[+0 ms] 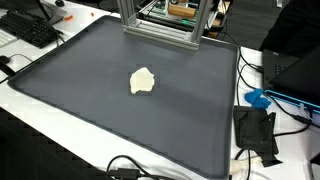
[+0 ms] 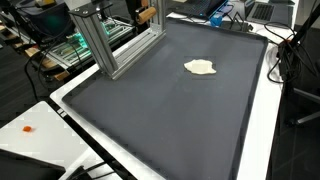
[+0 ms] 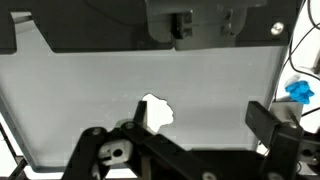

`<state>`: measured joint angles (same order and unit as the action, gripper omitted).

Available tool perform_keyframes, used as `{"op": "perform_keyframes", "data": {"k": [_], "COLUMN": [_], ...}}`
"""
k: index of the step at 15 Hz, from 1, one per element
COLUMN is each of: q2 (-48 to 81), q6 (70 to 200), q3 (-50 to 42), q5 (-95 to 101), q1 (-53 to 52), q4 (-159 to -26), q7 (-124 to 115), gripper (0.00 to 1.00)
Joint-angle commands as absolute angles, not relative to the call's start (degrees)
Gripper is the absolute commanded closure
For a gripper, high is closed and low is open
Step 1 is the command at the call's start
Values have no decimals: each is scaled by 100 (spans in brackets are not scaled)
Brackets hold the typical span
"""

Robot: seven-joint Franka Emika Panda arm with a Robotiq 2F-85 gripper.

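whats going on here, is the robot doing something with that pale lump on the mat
The robot's gripper hangs over a dark mat with its jaws open and nothing between them. A small, pale, crumpled lump is the nearest thing to it. The lump lies alone near the middle of the mat and nothing touches it. The arm is out of frame in both exterior views. A metal frame stands at one edge of the mat.

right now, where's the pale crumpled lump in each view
In an exterior view: pale lump near the middle of the picture.
In an exterior view: it sits upper right of centre.
Wrist view: low centre.
Shared landmark: the dark mat under it.
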<state>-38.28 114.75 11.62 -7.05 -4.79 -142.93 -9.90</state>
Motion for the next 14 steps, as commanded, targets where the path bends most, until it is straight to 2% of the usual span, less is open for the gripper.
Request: {"op": "perform_keyframes", "data": {"k": [1,14], "q2": [-3077,-1128], "q6": [12029,13085], "q3": [1138,772], "q5": [-608,-641], "q1": [-417,-318], "q4": [-14035,-13345], "q7": [-1114,-1184], "gripper": [0,0]}}
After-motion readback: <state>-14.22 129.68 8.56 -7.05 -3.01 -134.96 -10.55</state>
